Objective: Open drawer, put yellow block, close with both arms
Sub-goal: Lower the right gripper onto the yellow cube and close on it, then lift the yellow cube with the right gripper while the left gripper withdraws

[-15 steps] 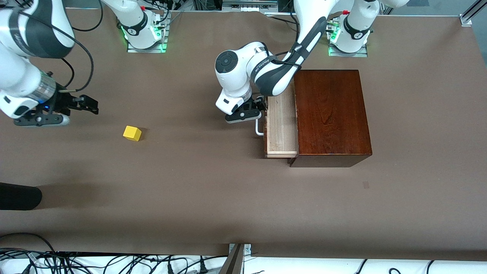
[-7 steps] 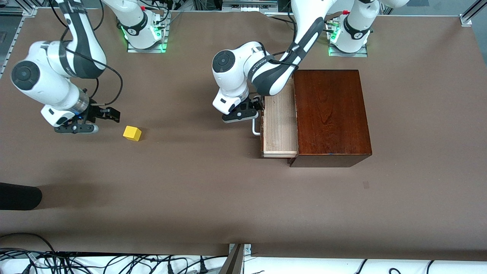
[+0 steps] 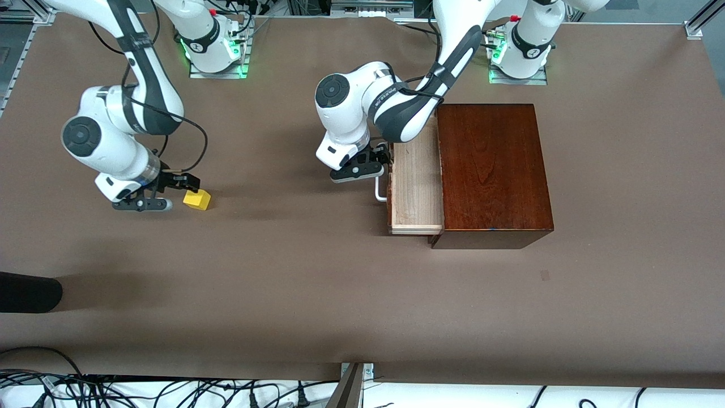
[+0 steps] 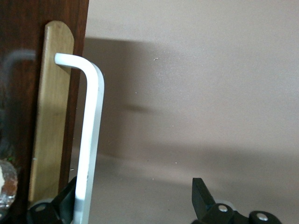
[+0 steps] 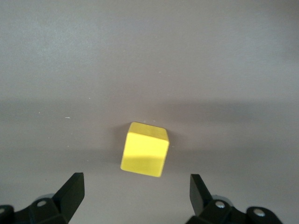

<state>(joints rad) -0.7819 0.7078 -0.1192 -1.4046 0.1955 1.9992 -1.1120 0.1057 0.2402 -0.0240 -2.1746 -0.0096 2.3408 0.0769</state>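
Observation:
The yellow block [image 3: 196, 199] sits on the brown table toward the right arm's end. My right gripper [image 3: 173, 192] is coming down toward it, still well above the table, and is open. In the right wrist view the yellow block [image 5: 145, 149] lies just ahead of the gripper [image 5: 136, 187], between the lines of its two fingers and untouched. The drawer [image 3: 416, 187] is pulled partly out of the dark wooden box [image 3: 493, 170], showing its pale lining with nothing in it. My left gripper [image 3: 380, 170] is open at the white handle [image 3: 382, 191]. The handle [image 4: 91, 140] runs just inside one finger [image 4: 60, 205].
A dark rounded object [image 3: 28, 292] pokes in at the right arm's end of the table, nearer to the camera than the block. Cables [image 3: 170, 391] lie past the table's near edge. Both arm bases [image 3: 212, 39] stand along the back edge.
My right arm has swung in from the table's end and lowered its open gripper toward the yellow block. The left gripper drew the drawer out slightly farther, then held still.

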